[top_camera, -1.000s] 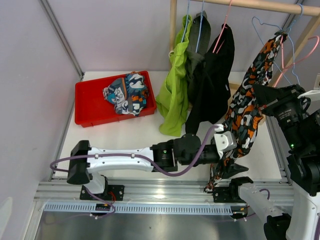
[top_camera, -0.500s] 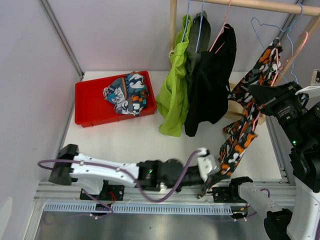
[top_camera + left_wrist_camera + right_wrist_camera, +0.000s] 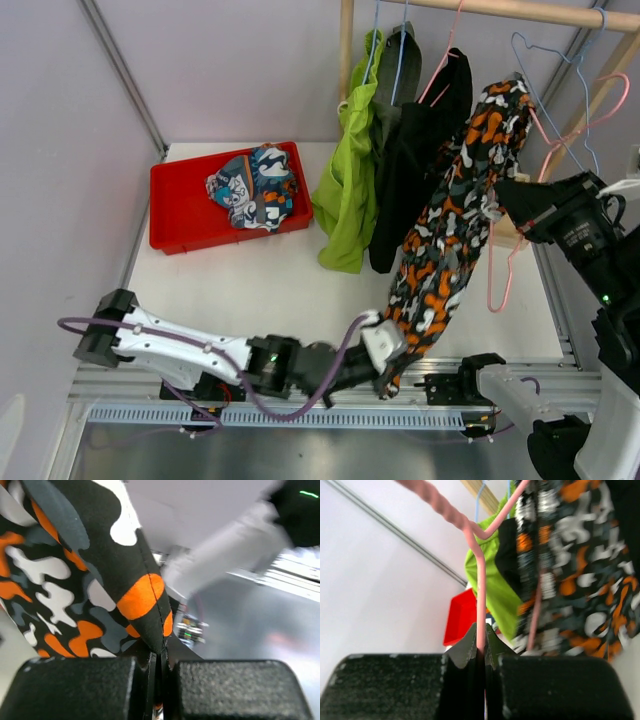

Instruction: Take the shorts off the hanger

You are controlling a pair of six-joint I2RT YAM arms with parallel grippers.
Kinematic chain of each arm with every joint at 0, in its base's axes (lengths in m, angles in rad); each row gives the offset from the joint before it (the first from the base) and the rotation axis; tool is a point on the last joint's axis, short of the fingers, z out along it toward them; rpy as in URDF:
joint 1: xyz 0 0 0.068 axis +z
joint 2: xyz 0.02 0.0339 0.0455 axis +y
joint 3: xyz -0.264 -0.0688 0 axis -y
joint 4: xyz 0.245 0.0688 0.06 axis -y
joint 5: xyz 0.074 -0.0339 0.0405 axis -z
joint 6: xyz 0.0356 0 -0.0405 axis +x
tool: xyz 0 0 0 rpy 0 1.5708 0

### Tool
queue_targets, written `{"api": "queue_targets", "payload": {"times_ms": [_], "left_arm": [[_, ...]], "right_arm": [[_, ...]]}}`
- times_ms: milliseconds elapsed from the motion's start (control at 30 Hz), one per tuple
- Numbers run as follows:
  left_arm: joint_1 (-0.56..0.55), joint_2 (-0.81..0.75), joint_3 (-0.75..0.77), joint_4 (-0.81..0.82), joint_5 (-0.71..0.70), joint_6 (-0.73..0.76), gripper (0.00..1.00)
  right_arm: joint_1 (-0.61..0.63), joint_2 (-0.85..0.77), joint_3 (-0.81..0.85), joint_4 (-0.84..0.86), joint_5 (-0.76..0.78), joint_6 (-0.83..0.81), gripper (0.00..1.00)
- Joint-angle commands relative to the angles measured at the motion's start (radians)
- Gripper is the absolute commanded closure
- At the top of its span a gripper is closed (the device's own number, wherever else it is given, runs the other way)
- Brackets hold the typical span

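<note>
Now counting five shorts (image 3: pixel 345 195); pinching orange-black-white pair (image 3: pixel 455 215) hem with closed left gripper (image 3: pixel 161 664), clamping pink hanger (image 3: pixel 480 595) with closed right gripper (image 3: pixel 481 652).

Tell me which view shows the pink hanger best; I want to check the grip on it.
Right wrist: the pink hanger is close up, its wire pinched in the shut right end effector. Top external shows its hook, neck and a thin pink loop beside the patterned shorts. Left wrist shows none of it.

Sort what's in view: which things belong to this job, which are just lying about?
Job: orange patterned shorts, pink hanger, left hand, right hand, green shorts, grey shorts, black shorts, teal shorts, red bin.
Lying about: wooden rail, white table.
</note>
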Motion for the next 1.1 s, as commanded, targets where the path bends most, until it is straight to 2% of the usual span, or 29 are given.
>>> {"api": "queue_targets", "payload": {"times_ms": [0,33,67,100,133,200,233,267,333,367,400,433,500,567,600,667,733,767,800,833,867,900,933,967,1000,1067], "left_arm": [[0.159,0.086,0.193,-0.065,0.104,0.075,1.00],[0.194,0.108,0.230,-0.106,0.117,0.095,1.00],[0.232,0.134,0.353,-0.129,0.126,0.101,1.00],[0.312,0.189,0.400,-0.157,0.159,0.104,1.00],[0.347,0.217,0.448,-0.227,0.167,0.106,1.00],[0.442,0.281,0.677,-0.316,0.183,0.117,1.00],[0.464,0.351,0.807,-0.364,0.196,0.132,1.00],[0.486,0.385,0.872,-0.449,0.193,0.144,1.00],[0.530,0.485,1.135,-0.537,0.163,0.170,1.00],[0.556,0.520,1.205,-0.630,0.154,0.175,1.00],[0.568,0.553,1.277,-0.680,0.147,0.176,1.00],[0.576,0.602,1.468,-0.724,0.143,0.175,1.00],[0.582,0.607,1.558,-0.786,0.105,0.178,1.00],[0.587,0.517,1.515,-0.765,0.048,0.219,1.00],[0.596,0.472,1.444,-0.742,0.023,0.232,1.00],[0.616,0.354,1.351,-0.688,-0.015,0.264,1.00],[0.670,0.306,1.347,-0.724,-0.026,0.278,1.00],[0.687,0.288,1.356,-0.740,-0.034,0.287,1.00],[0.706,0.251,1.356,-0.752,-0.059,0.299,1.00],[0.711,0.234,1.353,-0.766,-0.081,0.328,1.00],[0.714,0.216,1.333,-0.768,-0.104,0.348,1.00],[0.714,0.177,1.320,-0.768,-0.162,0.363,1.00],[0.714,0.153,1.283,-0.762,-0.196,0.398,1.00],[0.723,0.127,1.261,-0.740,-0.222,0.414,1.00],[0.733,0.067,1.214,-0.723,-0.263,0.446,1.00],[0.778,0.015,1.142,-0.683,-0.288,0.472,1.00]], "right_arm": [[-0.027,-0.097,0.005,0.110,-0.122,0.081,1.00],[-0.054,-0.112,0.014,0.067,-0.146,0.090,1.00],[-0.068,-0.126,0.030,0.038,-0.169,0.102,1.00],[-0.082,-0.134,0.052,-0.023,-0.201,0.108,1.00],[-0.094,-0.131,0.104,-0.059,-0.282,0.113,1.00],[-0.146,-0.118,0.152,-0.125,-0.388,0.130,1.00],[-0.163,-0.117,0.173,-0.186,-0.495,0.133,1.00],[-0.220,-0.115,0.228,-0.226,-0.537,0.128,1.00],[-0.258,-0.117,0.267,-0.317,-0.623,0.128,1.00],[-0.277,-0.120,0.285,-0.335,-0.723,0.133,1.00],[-0.303,-0.121,0.294,-0.367,-0.756,0.140,1.00],[-0.311,-0.129,0.305,-0.375,-0.776,0.144,1.00],[-0.312,-0.134,0.314,-0.371,-0.807,0.166,1.00],[-0.314,-0.137,0.314,-0.331,-0.848,0.246,1.00],[-0.314,-0.138,0.316,-0.273,-0.905,0.292,1.00],[-0.337,-0.150,0.298,-0.176,-1.011,0.450,1.00],[-0.384,-0.163,0.278,-0.024,-1.182,0.556,1.00],[-0.404,-0.190,0.255,0.058,-1.248,0.702,1.00],[-0.425,-0.213,0.220,0.323,-1.311,0.811,1.00],[-0.459,-0.239,0.104,0.513,-1.400,0.952,1.00],[-0.470,-0.270,0.040,0.733,-1.431,1.268,1.00],[-0.475,-0.296,0.006,0.880,-1.450,1.318,1.00],[-0.470,-0.296,0.008,0.787,-1.457,1.265,1.00],[-0.452,-0.292,0.059,0.662,-1.454,1.099,1.00],[-0.440,-0.283,0.076,0.542,-1.448,1.066,1.00],[-0.426,-0.290,0.057,0.567,-1.428,1.082,1.00]]}}
